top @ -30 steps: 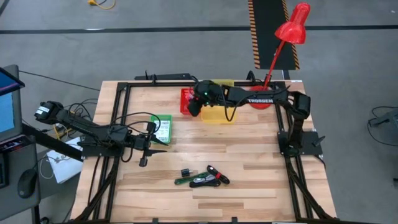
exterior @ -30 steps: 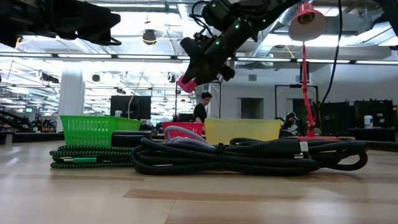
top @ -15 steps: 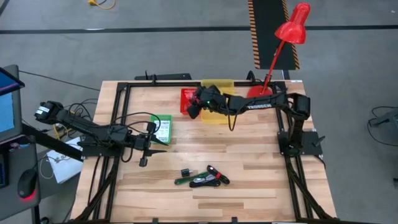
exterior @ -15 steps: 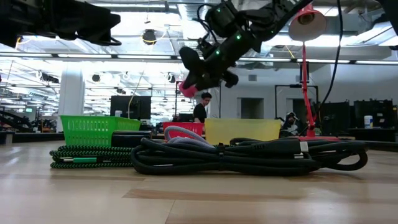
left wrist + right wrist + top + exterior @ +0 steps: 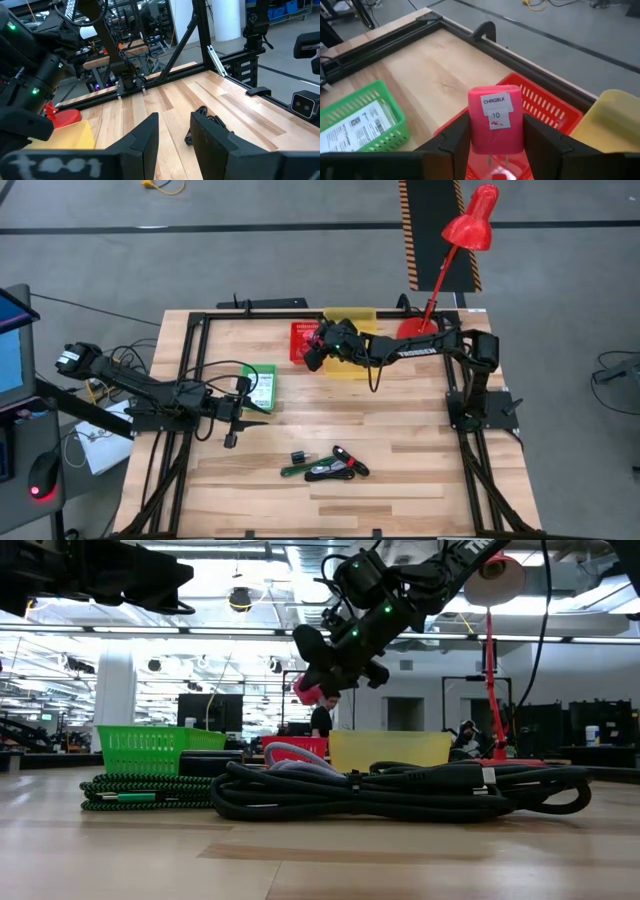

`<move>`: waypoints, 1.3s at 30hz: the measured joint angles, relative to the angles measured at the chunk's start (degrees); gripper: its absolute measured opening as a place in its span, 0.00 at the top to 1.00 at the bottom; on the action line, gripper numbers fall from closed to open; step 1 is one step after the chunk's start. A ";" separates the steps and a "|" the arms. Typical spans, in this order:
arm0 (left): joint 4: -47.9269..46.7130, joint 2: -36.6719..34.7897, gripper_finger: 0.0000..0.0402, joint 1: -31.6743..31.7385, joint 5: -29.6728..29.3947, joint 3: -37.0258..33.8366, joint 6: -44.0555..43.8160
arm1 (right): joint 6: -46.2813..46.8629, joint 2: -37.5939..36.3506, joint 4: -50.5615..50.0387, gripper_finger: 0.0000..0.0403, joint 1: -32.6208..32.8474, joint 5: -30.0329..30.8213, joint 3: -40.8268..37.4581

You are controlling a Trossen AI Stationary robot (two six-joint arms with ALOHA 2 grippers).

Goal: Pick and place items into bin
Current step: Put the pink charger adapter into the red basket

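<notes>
Two robot arms are at the wooden table (image 5: pixel 420 450). The right gripper (image 5: pixel 496 142) is up in the air over the red basket (image 5: pixel 547 107), and its fingers squeeze a pink charger block (image 5: pixel 495 120) between them. The block has a white label that reads "CHRGBLK 10". From above, this gripper (image 5: pixel 313 355) sits over the red basket (image 5: pixel 298 338). A yellow bin (image 5: pixel 352 366) is just beside the red basket, and a green basket (image 5: pixel 262 385) with a white printed packet inside it lies well apart from the red basket.

The left gripper (image 5: pixel 243 406) waits just beside the green basket, with its fingers (image 5: pixel 145 140) a narrow way apart and holding nothing.

More small things lie far from the red basket, near the table's front: a tiny black block (image 5: pixel 297 456), a coiled green cable (image 5: pixel 297 470) and a black cable (image 5: pixel 335 470).
</notes>
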 joint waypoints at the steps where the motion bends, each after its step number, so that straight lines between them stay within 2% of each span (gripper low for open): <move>1: 0.00 0.00 0.74 0.00 0.00 0.00 0.00 | -0.22 0.00 -0.05 0.64 0.18 0.00 0.00; 13: -0.04 0.00 0.74 0.00 0.00 0.00 -0.02 | -7.96 0.00 -1.72 0.64 1.24 -2.83 0.00; 22: -0.07 0.00 0.74 0.00 0.00 0.00 -0.02 | -14.92 0.00 -2.22 0.63 -1.78 -11.76 0.00; 31: -0.07 0.00 0.74 0.02 0.00 0.00 -0.02 | -15.24 0.00 -5.60 0.61 -5.31 -13.73 0.00; 39: -0.07 0.00 0.74 0.00 0.00 0.00 -0.02 | -15.74 0.00 -3.09 0.61 -6.23 -17.38 0.00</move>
